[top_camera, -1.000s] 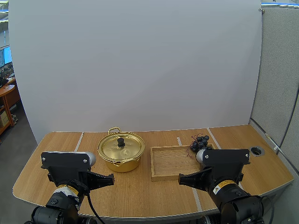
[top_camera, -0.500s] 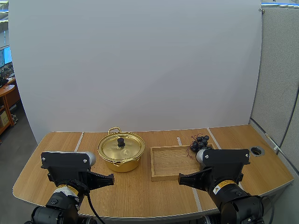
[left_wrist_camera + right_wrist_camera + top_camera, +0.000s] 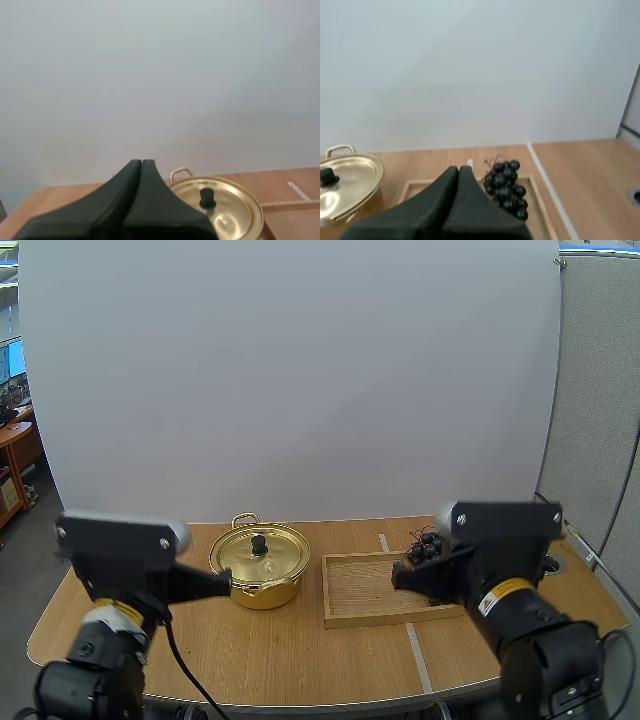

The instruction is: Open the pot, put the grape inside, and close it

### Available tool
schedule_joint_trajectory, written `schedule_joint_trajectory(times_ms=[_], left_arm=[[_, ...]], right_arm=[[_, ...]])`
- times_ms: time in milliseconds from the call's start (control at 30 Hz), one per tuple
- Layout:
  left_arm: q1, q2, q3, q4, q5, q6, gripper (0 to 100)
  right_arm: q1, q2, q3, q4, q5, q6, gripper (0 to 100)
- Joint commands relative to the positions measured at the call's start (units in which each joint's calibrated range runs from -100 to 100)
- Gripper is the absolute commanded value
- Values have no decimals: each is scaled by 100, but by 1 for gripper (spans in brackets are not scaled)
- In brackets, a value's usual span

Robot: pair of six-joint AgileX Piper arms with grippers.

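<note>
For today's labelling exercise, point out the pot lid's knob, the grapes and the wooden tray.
lid knob [image 3: 259,542], high view, its black top.
grapes [image 3: 505,190], right wrist view, bunch's middle.
wooden tray [image 3: 365,585], high view, bare floor.

Left arm [image 3: 118,545] and right arm [image 3: 500,530]: black boxy housings, grey end caps, yellow labels. Left end effector [image 3: 141,167] and right end effector [image 3: 458,172]: 2 matte black fingers each.

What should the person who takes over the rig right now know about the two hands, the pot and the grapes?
Left hand: shut, empty, in the air on the near side of the pot.
Right hand: shut, empty, in the air on the near side of the grapes.
Pot on the table, lid on. Grapes at the far right corner of the wooden tray, beside the pot.
Done: nothing yet.
To do: lift lid, put grapes in, close.
</note>
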Motion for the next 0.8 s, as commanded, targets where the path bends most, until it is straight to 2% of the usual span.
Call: schedule_joint_trajectory(times_ms=[0, 167, 600, 767], left_arm=[[14, -21, -470, 51, -126, 93, 0], [14, -21, -1117, 51, 160, 339, 0], [14, -21, -2976, 51, 3256, 351, 0], [14, -21, -3396, 51, 3306, 351, 0]], right_arm=[[8, -12, -429, -291, 127, -72, 0], [8, -12, -1078, -359, 794, -72, 0], [8, -12, -3184, -359, 3181, -72, 0], [8, -12, -3656, -359, 3914, -82, 0]])
